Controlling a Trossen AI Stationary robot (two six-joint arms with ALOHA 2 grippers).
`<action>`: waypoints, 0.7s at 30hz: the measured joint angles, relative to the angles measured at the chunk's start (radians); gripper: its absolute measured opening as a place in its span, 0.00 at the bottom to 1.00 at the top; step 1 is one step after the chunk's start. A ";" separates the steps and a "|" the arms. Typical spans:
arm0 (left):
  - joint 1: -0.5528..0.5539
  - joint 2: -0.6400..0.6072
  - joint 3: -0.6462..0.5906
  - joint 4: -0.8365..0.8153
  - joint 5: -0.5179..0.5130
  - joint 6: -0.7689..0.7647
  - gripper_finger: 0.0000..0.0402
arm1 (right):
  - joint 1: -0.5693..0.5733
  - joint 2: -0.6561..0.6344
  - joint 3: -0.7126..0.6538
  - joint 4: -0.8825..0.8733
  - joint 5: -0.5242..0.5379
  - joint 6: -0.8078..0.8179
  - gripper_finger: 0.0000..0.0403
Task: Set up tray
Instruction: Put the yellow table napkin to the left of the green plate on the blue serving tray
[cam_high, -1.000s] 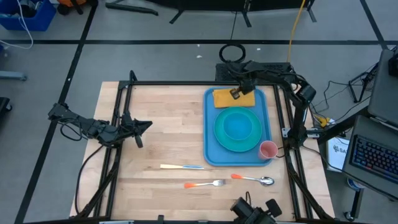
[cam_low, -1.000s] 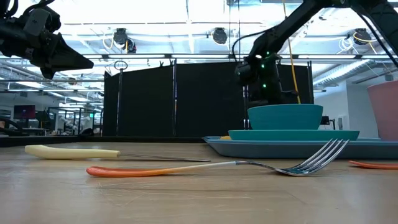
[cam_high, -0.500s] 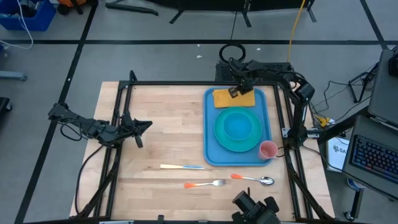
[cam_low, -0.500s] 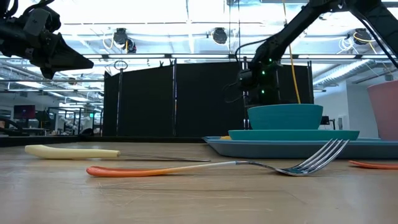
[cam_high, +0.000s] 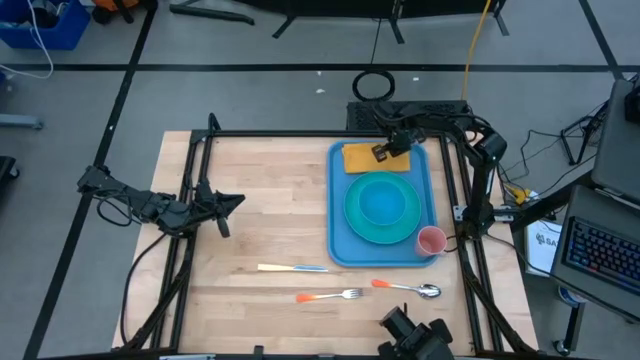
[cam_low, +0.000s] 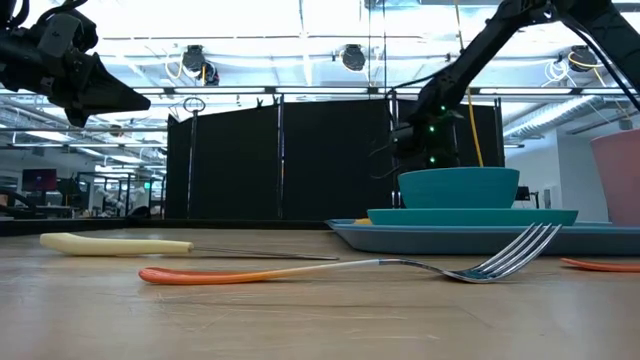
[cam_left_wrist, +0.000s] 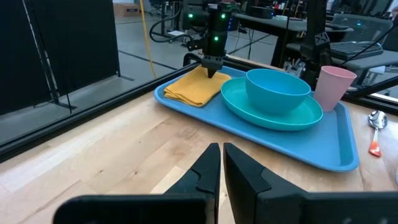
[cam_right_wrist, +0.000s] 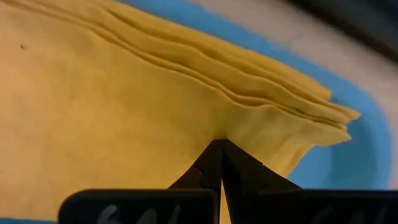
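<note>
The tray (cam_high: 337, 215) is set on the right half of the surface (cam_high: 260, 200) in the high view. On it a plate (cam_high: 383, 208) with a bowl (cam_left_wrist: 277, 91) is seen at the centre, a napkin (cam_high: 358, 158) at 12 o'clock and a cup (cam_high: 431, 241) at 5 o'clock. The right pincer (cam_high: 382, 152) is pressed together, its tips on the napkin. The left pincer (cam_high: 236, 200), nearly together and holding nothing, is held above the surface at 9 o'clock of the tray. A knife (cam_high: 290, 268), fork (cam_high: 330, 296) and spoon (cam_high: 410, 289) are laid near the surface's 6 o'clock edge.
</note>
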 joint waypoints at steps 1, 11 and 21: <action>0.000 0.000 0.000 0.000 0.000 0.000 0.06 | -0.002 0.000 -0.008 0.004 -0.012 0.001 0.00; 0.000 0.000 0.000 0.000 0.000 0.000 0.06 | -0.002 -0.004 -0.034 -0.055 -0.054 0.008 0.00; 0.000 0.000 0.000 0.000 0.000 0.000 0.06 | 0.001 -0.002 -0.036 -0.030 -0.029 0.001 0.00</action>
